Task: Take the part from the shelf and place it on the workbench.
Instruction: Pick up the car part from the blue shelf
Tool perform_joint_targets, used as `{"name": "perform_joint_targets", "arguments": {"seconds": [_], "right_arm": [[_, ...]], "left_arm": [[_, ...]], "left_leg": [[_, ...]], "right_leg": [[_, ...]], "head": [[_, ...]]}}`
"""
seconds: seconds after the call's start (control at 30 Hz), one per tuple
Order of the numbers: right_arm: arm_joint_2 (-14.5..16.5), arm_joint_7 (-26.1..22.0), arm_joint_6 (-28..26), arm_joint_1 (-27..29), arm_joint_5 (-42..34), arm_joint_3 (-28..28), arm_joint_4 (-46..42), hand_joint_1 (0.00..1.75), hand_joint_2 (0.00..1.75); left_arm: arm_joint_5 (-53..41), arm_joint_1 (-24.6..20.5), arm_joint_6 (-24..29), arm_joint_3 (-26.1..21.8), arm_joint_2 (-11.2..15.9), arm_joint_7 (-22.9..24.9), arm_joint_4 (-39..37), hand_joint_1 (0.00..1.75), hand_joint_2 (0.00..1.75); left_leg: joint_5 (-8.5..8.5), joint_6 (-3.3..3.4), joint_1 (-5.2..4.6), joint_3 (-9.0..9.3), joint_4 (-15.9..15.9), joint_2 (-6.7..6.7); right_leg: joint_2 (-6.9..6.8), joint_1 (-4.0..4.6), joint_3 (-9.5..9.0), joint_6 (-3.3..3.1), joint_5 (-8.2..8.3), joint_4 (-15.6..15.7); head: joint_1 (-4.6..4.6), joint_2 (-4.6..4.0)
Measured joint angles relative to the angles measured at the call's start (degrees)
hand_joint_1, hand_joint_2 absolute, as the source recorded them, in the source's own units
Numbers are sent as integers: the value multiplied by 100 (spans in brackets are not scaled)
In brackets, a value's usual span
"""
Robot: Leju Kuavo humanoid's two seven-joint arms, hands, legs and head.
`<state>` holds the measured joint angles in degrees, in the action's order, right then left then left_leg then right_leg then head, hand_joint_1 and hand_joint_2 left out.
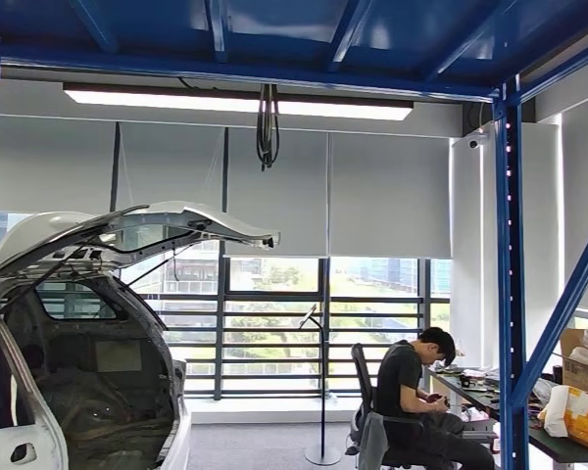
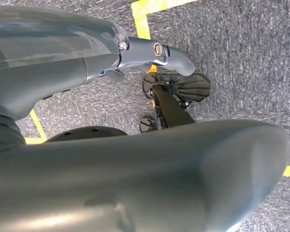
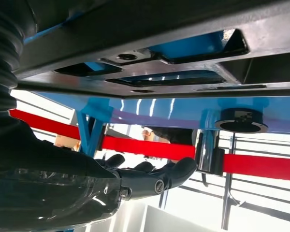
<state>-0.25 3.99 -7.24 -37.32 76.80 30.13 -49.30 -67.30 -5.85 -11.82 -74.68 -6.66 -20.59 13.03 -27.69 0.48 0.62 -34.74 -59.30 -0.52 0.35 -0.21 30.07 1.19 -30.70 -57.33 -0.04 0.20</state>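
**A:** Where is the part?

**B:** In the right wrist view a dark flat part (image 3: pixel 165 29) with cut-outs lies along the blue shelf (image 3: pixel 172 108). It touches the shelf's beam.

**A:** And the right hand?

**B:** The right hand (image 3: pixel 136 179) is close to the part but apart from it. Its fingers (image 3: pixel 114 161) are stretched out with gaps between them, and nothing lies in them. Beyond the fingertips a red barrier strap (image 3: pixel 147 147) runs across to a dark post (image 3: pixel 207 152), with bright windows behind.

**A:** The left hand?

**B:** The left hand (image 2: pixel 99 53) hangs over grey carpet floor (image 2: pixel 245 48) marked with yellow tape (image 2: pixel 141 21). The thumb (image 2: pixel 169 54) points straight out. The other fingers are hidden, so I cannot tell whether it is released or clenched.

**A:** What does the head view give?

**B:** It looks out under the blue rack top, with a blue upright (image 1: pixel 510 294) at the right. A white car body (image 1: pixel 91 392) stands at the left, its tailgate (image 1: pixel 150 230) raised. A person (image 1: pixel 410 392) sits on a chair at a worktop (image 1: pixel 498 401) beside the window. Near the upright, a cardboard box (image 1: pixel 583 367) and a white and yellow bag (image 1: pixel 575 411) rest on a dark worktop edge (image 1: pixel 564 448).
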Motion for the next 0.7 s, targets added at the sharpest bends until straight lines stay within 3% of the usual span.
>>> {"name": "perform_joint_targets", "arguments": {"seconds": [0.6, 0.7], "right_arm": [[882, -453, 17, -482, 228, 174, 912, 0, 175], [1016, -464, 69, -525, 236, 258, 1007, 131, 175]], "left_arm": [[-4, -197, -9, 127, -137, -3, -3, 0, 0], [-2, -213, -9, 152, -170, -7, -4, 0, 0]], "left_leg": [[1, -2, 2, -1, 0, 3], [1, -2, 2, -1, 0, 3]], "right_leg": [[2, 1, 8, -1, -1, -10], [2, 1, 8, -1, -1, -10]], "head": [[0, 0], [0, 0]]}}
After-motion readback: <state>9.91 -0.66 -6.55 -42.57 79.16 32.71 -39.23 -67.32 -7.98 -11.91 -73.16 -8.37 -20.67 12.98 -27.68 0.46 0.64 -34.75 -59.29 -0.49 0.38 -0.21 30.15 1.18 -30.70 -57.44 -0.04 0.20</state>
